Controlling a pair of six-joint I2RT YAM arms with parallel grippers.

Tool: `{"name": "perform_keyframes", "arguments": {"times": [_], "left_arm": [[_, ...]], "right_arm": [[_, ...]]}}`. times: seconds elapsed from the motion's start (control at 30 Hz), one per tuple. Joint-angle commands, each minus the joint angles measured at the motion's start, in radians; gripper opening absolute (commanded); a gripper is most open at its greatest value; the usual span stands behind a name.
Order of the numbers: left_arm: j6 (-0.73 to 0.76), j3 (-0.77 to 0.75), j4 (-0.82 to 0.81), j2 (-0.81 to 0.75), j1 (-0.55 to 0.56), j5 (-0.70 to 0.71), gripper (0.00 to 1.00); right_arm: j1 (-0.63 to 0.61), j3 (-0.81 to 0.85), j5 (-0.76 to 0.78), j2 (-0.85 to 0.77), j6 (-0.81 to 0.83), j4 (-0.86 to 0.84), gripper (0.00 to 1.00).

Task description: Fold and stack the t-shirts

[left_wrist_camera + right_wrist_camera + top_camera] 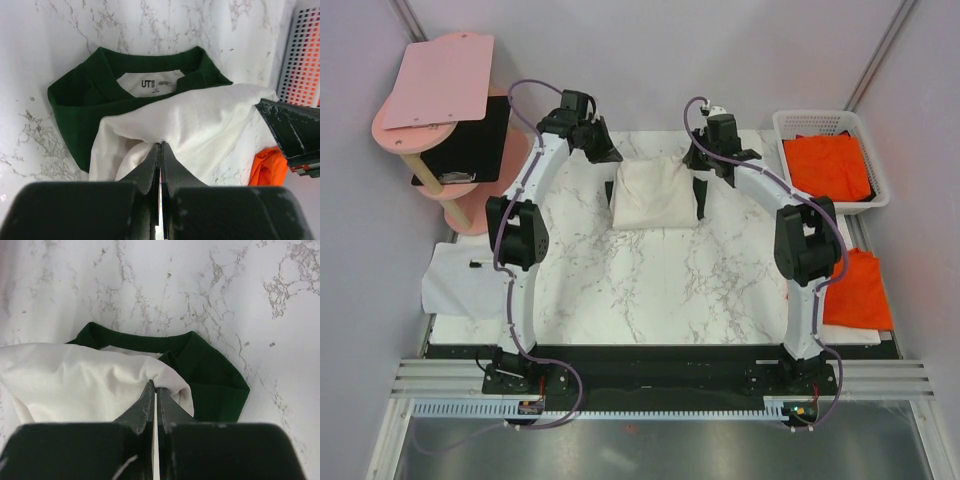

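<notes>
Left gripper (160, 145) and right gripper (154, 386) each pinch the cream-white t-shirt (653, 195) by the worktop (660, 290) far edge; open marble spreads nearer.

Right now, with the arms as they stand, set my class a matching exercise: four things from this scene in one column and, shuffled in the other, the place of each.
Things
1. cream-white t-shirt
2. white basket
3. pink board
4. loose orange t-shirt

Places
A. far left, on the pink stand
B. right edge of the table
C. far right corner
D. far middle, pinched by the left gripper and the right gripper

Pairs: 1-D, 2-C, 3-A, 4-B
</notes>
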State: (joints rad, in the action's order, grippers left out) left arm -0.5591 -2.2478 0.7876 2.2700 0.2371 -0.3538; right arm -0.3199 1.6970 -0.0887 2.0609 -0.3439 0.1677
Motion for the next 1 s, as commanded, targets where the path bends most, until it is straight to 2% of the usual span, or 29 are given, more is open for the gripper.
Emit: {"name": "perform_keyframes", "arguments": {"times": [0.0,0.07,0.13,0.2,0.23,0.27,0.33,0.37,0.4,0.53,0.57,0.6,0.7,0.73,0.77,0.8,0.83,0.87,0.93,0.97], "left_arm": [[0.021,-0.076,0.025,0.117,-0.012,-0.079,0.02],[0.021,-0.079,0.016,0.140,-0.013,-0.080,0.02],[0.022,-0.093,0.009,0.172,-0.018,-0.082,0.09],[0.022,-0.102,0.002,0.183,-0.024,-0.100,0.43],[0.024,-0.101,0.002,0.178,-0.024,-0.100,0.56],[0.028,-0.095,0.002,0.168,-0.022,-0.088,0.67],[0.041,-0.052,-0.005,0.113,-0.021,-0.065,0.73],[0.048,-0.035,-0.013,0.091,-0.019,-0.044,0.75],[0.054,0.014,-0.020,0.062,-0.018,-0.031,0.76],[0.073,0.175,-0.079,-0.091,0.004,0.036,0.79],[0.073,0.210,-0.097,-0.159,0.019,0.065,0.89],[0.079,0.276,-0.138,-0.187,0.027,0.078,0.91],[0.077,0.362,-0.201,-0.262,0.048,0.066,0.91],[0.073,0.378,-0.215,-0.270,0.051,0.044,0.84],[0.061,0.402,-0.240,-0.270,0.057,-0.011,0.25],[0.045,0.410,-0.251,-0.265,0.060,-0.023,0.02],[0.035,0.419,-0.276,-0.261,0.064,-0.040,0.02],[0.015,0.438,-0.296,-0.250,0.068,-0.095,0.02],[-0.016,0.462,-0.382,-0.216,0.071,-0.160,0.02],[-0.037,0.491,-0.418,-0.202,0.070,-0.238,0.02]], "right_arm": [[0.022,0.107,-0.016,0.109,-0.007,-0.011,0.02],[0.027,0.128,-0.016,0.157,-0.013,-0.004,0.02],[0.027,0.133,-0.010,0.180,-0.023,-0.004,0.16],[0.028,0.115,-0.023,0.189,-0.018,-0.031,0.33],[0.027,0.086,-0.022,0.177,-0.015,-0.062,0.43],[0.027,0.011,-0.004,0.130,-0.021,-0.127,0.63],[0.027,-0.068,0.012,0.069,-0.029,-0.192,0.81],[0.027,-0.139,0.017,0.006,-0.032,-0.235,0.93],[0.028,-0.172,0.023,-0.027,-0.030,-0.252,0.98],[0.027,-0.299,0.011,-0.154,-0.043,-0.295,0.98],[0.028,-0.339,0.003,-0.192,-0.055,-0.304,0.98],[0.025,-0.358,-0.006,-0.208,-0.061,-0.313,0.98],[0.025,-0.410,-0.035,-0.255,-0.081,-0.347,0.98],[0.024,-0.415,-0.064,-0.260,-0.090,-0.353,0.94],[0.024,-0.418,-0.089,-0.259,-0.098,-0.371,0.71],[0.024,-0.416,-0.118,-0.254,-0.133,-0.390,0.48],[0.024,-0.410,-0.188,-0.228,-0.160,-0.408,0.17],[0.024,-0.401,-0.222,-0.210,-0.193,-0.443,0.00],[0.024,-0.363,-0.320,-0.130,-0.286,-0.494,0.00],[0.022,-0.346,-0.394,-0.102,-0.317,-0.528,0.00]]}}
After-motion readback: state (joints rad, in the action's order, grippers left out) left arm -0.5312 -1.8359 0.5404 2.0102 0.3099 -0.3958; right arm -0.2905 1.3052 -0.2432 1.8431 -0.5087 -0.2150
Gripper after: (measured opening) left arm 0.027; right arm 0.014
